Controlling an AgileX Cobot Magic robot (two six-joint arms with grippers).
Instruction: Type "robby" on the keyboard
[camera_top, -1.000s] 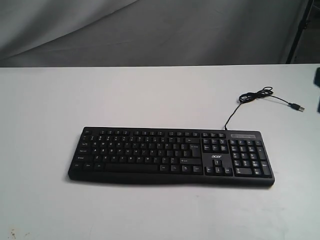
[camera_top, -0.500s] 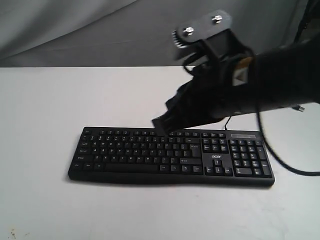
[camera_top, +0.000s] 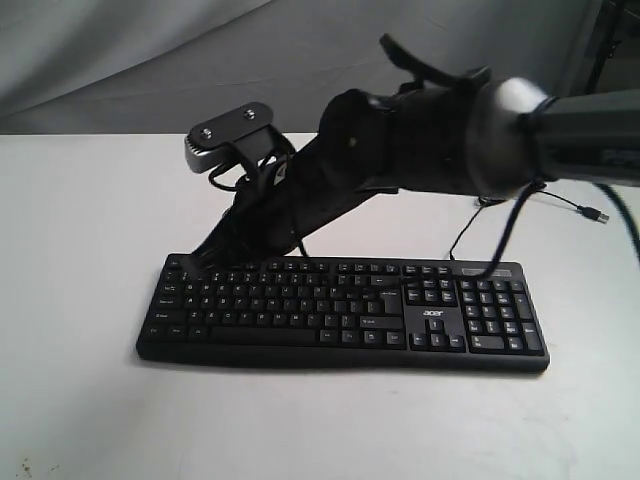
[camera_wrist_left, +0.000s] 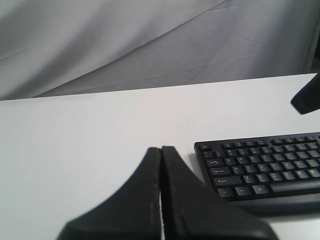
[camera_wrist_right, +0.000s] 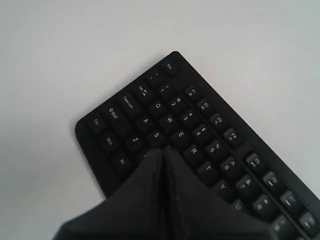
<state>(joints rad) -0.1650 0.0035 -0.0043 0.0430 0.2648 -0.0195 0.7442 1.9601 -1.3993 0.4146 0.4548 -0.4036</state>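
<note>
The black keyboard (camera_top: 340, 312) with white-lettered keys lies flat in the middle of the white table, its number pad at the right. My right arm reaches across it from the right. The right gripper (camera_top: 196, 262) is shut and empty, with its tip at the keyboard's far left corner. In the right wrist view the keyboard (camera_wrist_right: 200, 131) fills the lower right of the frame and the right gripper (camera_wrist_right: 162, 149) points at the keys near S and D. My left gripper (camera_wrist_left: 161, 148) is shut with nothing in it, over bare table beside the left end of the keyboard (camera_wrist_left: 260, 167). It does not show in the exterior view.
The keyboard's thin black cable (camera_top: 508, 190) curls on the table behind the number pad and ends in a USB plug (camera_top: 597, 214). A grey cloth backdrop (camera_top: 150, 60) hangs behind the white table (camera_top: 90, 200).
My right arm came in from the right. It has swept leftward over the keyboard, from the middle to the left end, and lower.
</note>
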